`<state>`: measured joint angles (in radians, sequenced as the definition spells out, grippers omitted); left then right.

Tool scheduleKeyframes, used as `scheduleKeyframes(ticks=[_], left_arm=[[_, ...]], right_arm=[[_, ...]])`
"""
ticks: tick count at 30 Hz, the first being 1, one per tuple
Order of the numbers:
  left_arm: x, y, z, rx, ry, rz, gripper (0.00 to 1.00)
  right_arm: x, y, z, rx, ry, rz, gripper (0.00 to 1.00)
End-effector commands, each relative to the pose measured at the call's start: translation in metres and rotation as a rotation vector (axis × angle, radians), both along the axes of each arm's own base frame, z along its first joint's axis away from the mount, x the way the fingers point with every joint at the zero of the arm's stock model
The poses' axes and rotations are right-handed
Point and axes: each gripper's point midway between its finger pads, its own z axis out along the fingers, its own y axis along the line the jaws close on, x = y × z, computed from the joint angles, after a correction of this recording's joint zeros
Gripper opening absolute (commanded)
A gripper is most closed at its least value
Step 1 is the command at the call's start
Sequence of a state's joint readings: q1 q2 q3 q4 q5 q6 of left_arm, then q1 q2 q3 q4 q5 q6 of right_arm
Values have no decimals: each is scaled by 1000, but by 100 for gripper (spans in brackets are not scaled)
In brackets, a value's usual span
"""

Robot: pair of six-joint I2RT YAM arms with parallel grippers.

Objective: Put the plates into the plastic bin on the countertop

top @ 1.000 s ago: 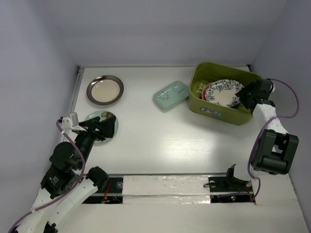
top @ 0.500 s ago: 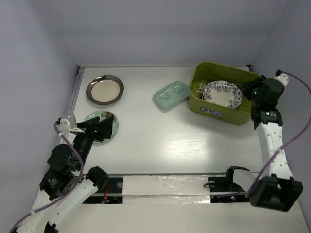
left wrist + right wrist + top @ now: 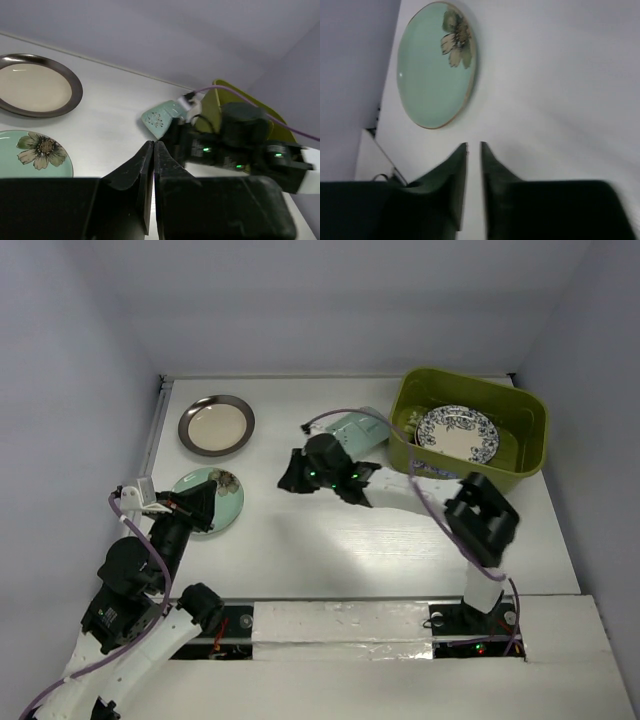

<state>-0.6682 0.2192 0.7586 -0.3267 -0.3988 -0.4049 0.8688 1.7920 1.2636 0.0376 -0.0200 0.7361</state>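
Observation:
The olive plastic bin (image 3: pixel 520 455) stands at the back right of the countertop (image 3: pixel 330 540), with a blue-floral white plate (image 3: pixel 458 432) lying inside. A mint round plate (image 3: pixel 222 495) with a flower lies at the left. My left gripper (image 3: pixel 198 505) hovers at its near edge, shut and empty (image 3: pixel 153 142). A metal-rimmed cream plate (image 3: pixel 216 424) sits behind it. The mint rectangular dish (image 3: pixel 350 428) lies left of the bin, partly hidden by my right arm. My right gripper (image 3: pixel 289 480) is over mid-counter, pointing at the mint plate (image 3: pixel 435 65). Its jaws (image 3: pixel 474 144) show a narrow gap with nothing between.
A metal rail (image 3: pixel 155 425) runs along the counter's left edge. Grey walls close in the back and both sides. My right arm (image 3: pixel 480 520) stretches across the counter in front of the bin, its purple cable looping above the rectangular dish.
My right arm swung from the bin at the right across to mid-counter, its jaws narrowing. My left gripper closed while staying beside the mint round plate.

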Motion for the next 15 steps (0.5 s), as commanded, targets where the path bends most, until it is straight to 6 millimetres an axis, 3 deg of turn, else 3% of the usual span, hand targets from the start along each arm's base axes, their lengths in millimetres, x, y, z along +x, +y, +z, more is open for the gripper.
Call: scheduleKeyframes(ticks=[1, 2, 3, 4, 5, 6, 7, 8, 10, 11, 13, 15], left_arm=[[0, 4, 4, -19, -18, 19, 2], [0, 4, 4, -19, -16, 19, 6], [0, 3, 5, -20, -18, 17, 8], [0, 3, 4, -19, -18, 16, 10], [0, 2, 4, -18, -18, 13, 13], [1, 2, 4, -15, -16, 12, 15], [0, 2, 5, -17, -19, 10, 16], [1, 1, 5, -15, -19, 10, 18], [1, 0, 5, -12, -18, 6, 20], [1, 1, 5, -14, -21, 6, 20], [0, 1, 5, -13, -20, 4, 22], [0, 1, 4, -12, -19, 6, 22]], right_arm=[[9, 59, 17, 156, -10, 66, 21], [6, 71, 9, 161, 4, 92, 37], [4, 88, 15, 191, 15, 118, 43], [8, 96, -16, 163, 57, 118, 50], [5, 105, -24, 168, 70, 134, 59], [6, 115, -22, 202, 91, 146, 60], [7, 120, -30, 205, 114, 147, 60], [1, 129, -55, 192, 150, 162, 61], [-1, 144, -57, 224, 176, 174, 61], [0, 147, -79, 207, 205, 172, 61], [-5, 162, -79, 237, 229, 196, 60], [-11, 169, -100, 236, 272, 202, 57]])
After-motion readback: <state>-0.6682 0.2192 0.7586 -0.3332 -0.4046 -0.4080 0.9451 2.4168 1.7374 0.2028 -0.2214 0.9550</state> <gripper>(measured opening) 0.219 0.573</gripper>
